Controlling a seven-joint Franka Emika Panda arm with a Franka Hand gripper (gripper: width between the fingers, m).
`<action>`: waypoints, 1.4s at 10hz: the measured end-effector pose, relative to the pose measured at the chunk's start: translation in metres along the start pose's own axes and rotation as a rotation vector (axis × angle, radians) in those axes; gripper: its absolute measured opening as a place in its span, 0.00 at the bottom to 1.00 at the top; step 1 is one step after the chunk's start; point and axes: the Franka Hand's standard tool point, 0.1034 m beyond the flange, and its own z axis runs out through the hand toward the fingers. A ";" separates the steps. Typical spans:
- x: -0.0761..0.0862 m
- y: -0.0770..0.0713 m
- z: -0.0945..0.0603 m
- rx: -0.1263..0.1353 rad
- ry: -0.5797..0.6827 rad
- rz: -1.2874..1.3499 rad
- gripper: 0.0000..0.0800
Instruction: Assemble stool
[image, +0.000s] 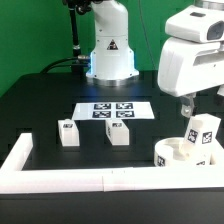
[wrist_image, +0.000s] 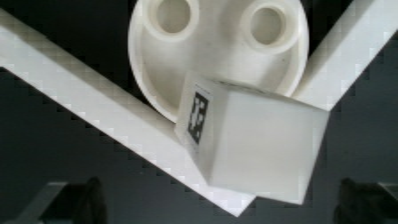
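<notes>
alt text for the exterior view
A white robot arm's open end effector hangs above a white round disc seat with a tagged white leg block at its edge. Two more white leg blocks stand on the black table near the marker board.

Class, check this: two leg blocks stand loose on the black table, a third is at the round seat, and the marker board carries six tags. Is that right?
Not quite. The marker board carries four tags, not six, as the exterior view shows. The rest holds: one leg block and a second leg block stand loose on the table, and the third leg block is at the round seat.
</notes>
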 end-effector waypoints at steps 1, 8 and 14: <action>-0.001 0.000 0.000 0.001 0.000 -0.109 0.81; -0.003 -0.002 0.005 -0.046 0.001 -0.645 0.81; -0.009 0.008 0.006 -0.086 -0.061 -1.126 0.81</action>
